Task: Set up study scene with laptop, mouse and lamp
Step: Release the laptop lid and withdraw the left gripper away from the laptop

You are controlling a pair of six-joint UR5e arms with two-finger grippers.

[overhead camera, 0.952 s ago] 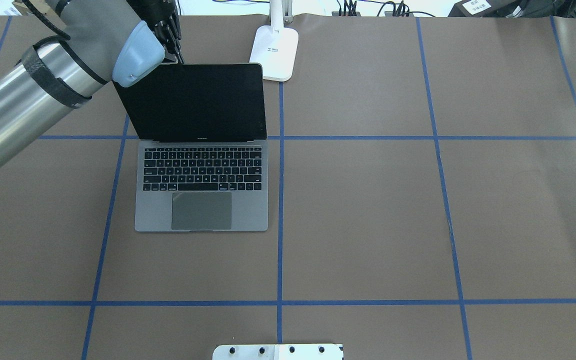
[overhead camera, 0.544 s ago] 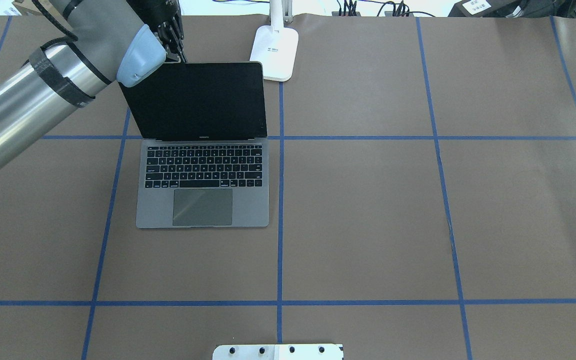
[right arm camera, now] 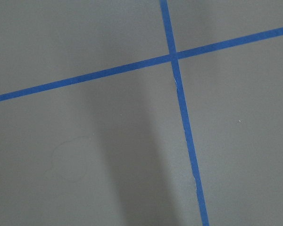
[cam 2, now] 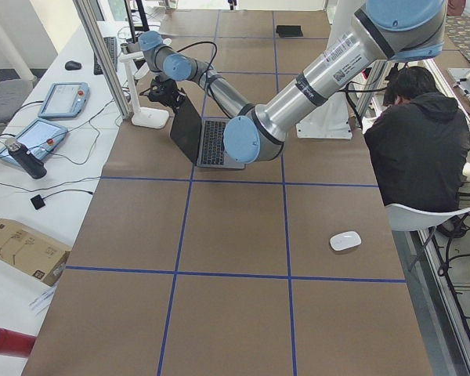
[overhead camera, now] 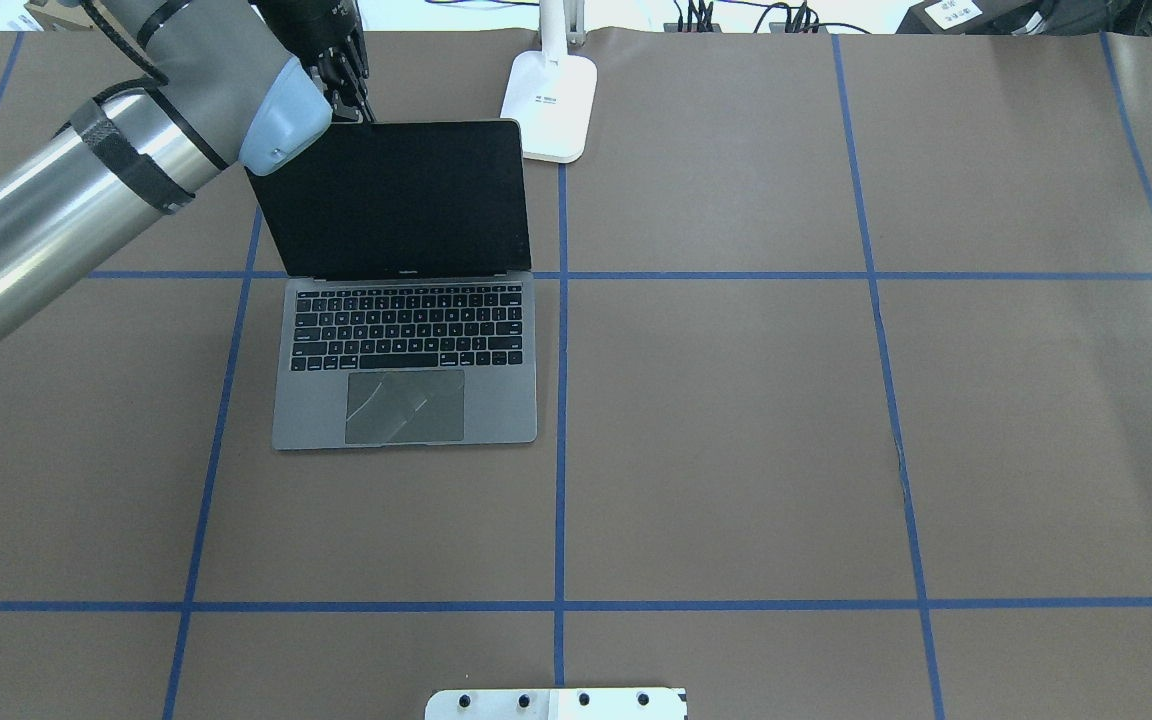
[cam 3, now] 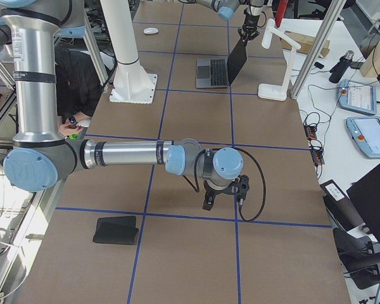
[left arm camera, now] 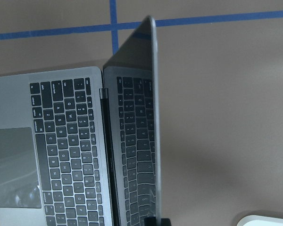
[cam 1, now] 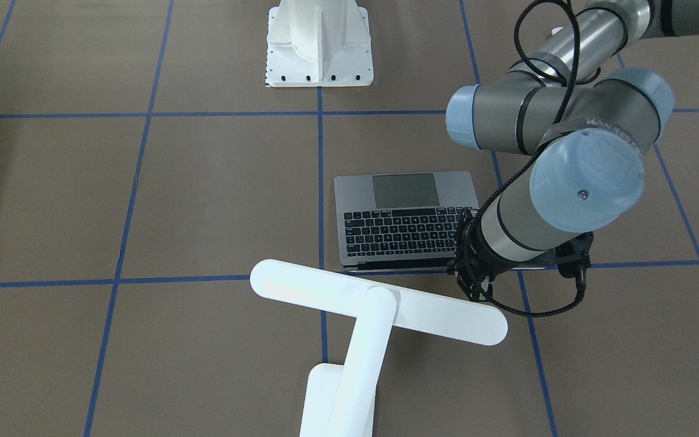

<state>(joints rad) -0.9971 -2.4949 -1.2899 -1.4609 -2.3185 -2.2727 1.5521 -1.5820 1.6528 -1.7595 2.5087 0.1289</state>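
Brown paper marked off with blue tape covered the table (overhead camera: 736, 420), and the laptop (overhead camera: 406, 370) sat open in its far left part, keyboard toward the robot. Its screen (overhead camera: 396, 200) stood up, and the left tool (overhead camera: 351, 105) was clenched near the middle of the screen's top edge. The wrist view showed a fingertip (left arm camera: 156, 221) against the thin edge.

Over the last second the laptop had crept toward the far side. Its near edge lay a little farther from the robot than before, and the top of the screen had shifted the same way with the arm. I judged that the arm was tilting the laptop's screen further open, so this first part of the study scene looked nearly settled.

The lamp (overhead camera: 549, 110) stood just right of the screen's far corner, its base near the laptop but not touching it. The mouse (cam 2: 345, 240) lay well apart, toward the robot's edge of the table, and still had to be brought over. The right tool (cam 3: 223, 193) hung well above the paper far to the right. Whether it was released or clenched I could not tell.
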